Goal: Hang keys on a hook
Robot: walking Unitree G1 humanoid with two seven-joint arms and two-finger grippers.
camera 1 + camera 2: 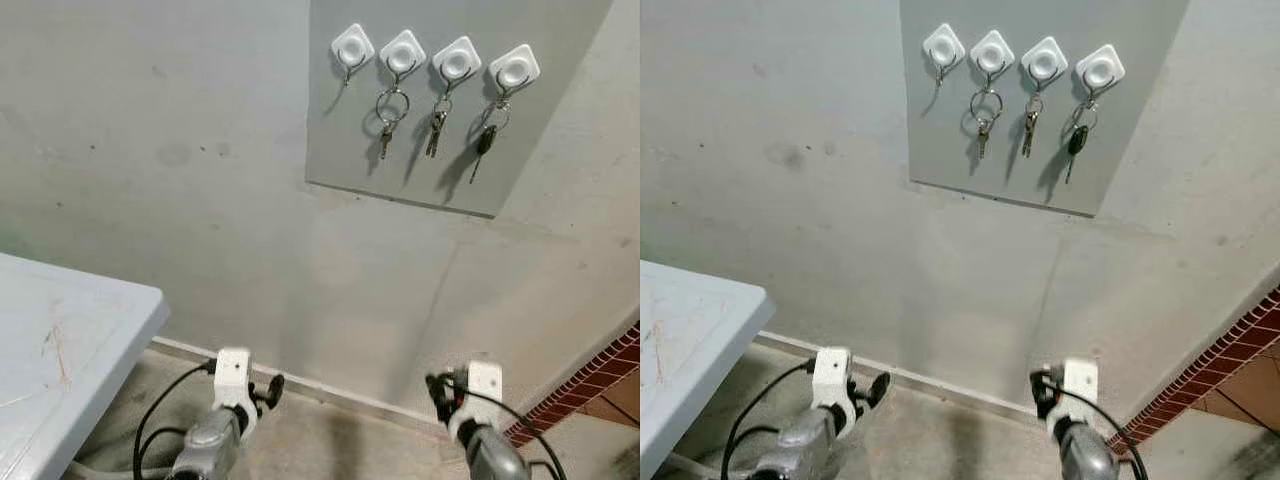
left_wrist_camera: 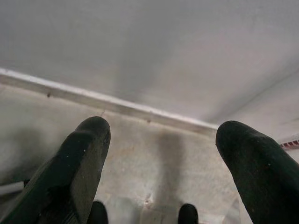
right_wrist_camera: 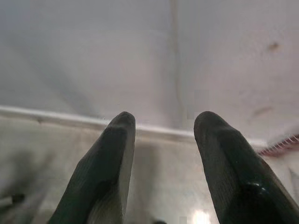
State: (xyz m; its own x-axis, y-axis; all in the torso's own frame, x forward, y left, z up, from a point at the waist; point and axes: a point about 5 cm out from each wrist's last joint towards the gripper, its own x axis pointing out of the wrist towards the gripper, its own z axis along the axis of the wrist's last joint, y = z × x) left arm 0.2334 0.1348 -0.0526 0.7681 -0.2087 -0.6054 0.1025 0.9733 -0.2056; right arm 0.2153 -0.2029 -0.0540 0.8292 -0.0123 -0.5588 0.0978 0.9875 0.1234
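Observation:
A grey board [image 1: 420, 170] on the wall carries a row of white diamond-shaped hooks. The leftmost hook [image 1: 352, 46] is bare. A key ring with a key [image 1: 389, 115] hangs from the second hook, a small key bunch [image 1: 436, 125] from the third, and a black-headed key [image 1: 485, 135] from the fourth. Both arms hang low near the floor, far below the board. My left gripper [image 1: 268, 392] is open with nothing between its fingers [image 2: 86, 144]. My right gripper [image 1: 438, 392] is open and empty too, its fingers [image 3: 119, 140] pointing at the foot of the wall.
A light grey table [image 1: 80, 340] juts in at the lower left, close to my left arm. A pale baseboard [image 1: 330, 392] runs along the wall's foot. Red brick edging [image 1: 590, 385] lies at the lower right. Black cables trail from both wrists.

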